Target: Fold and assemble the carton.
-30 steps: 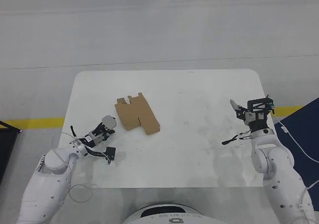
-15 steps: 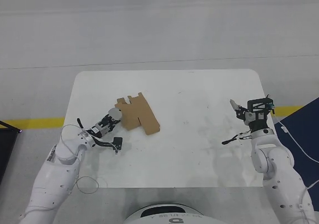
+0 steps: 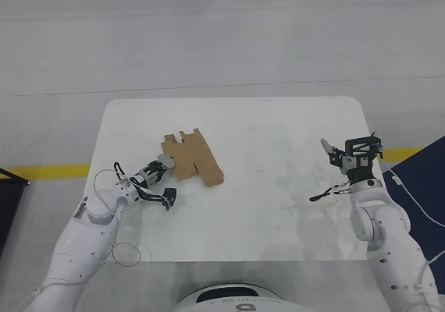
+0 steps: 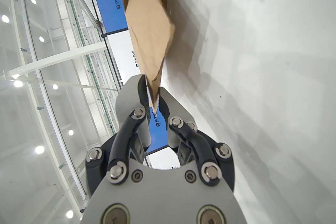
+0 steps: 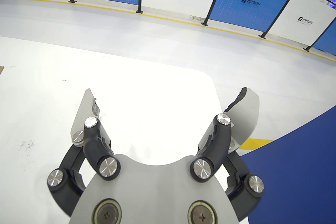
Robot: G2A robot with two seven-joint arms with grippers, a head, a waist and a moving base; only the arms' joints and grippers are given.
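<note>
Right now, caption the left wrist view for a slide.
Left gripper pinches a corner of the carton above the table.

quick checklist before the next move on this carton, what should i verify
1. Left gripper shut on the carton corner: ok.
2. Grip firm enough to lift: cannot tell; only the corner tip is pinched.
3. Right gripper open, holding nothing: ok.
4. Right gripper close enough to help: not ok; it is at the table edge, apart from the carton.
5. Carton folded into shape: not ok; it is a flat blank.
</note>
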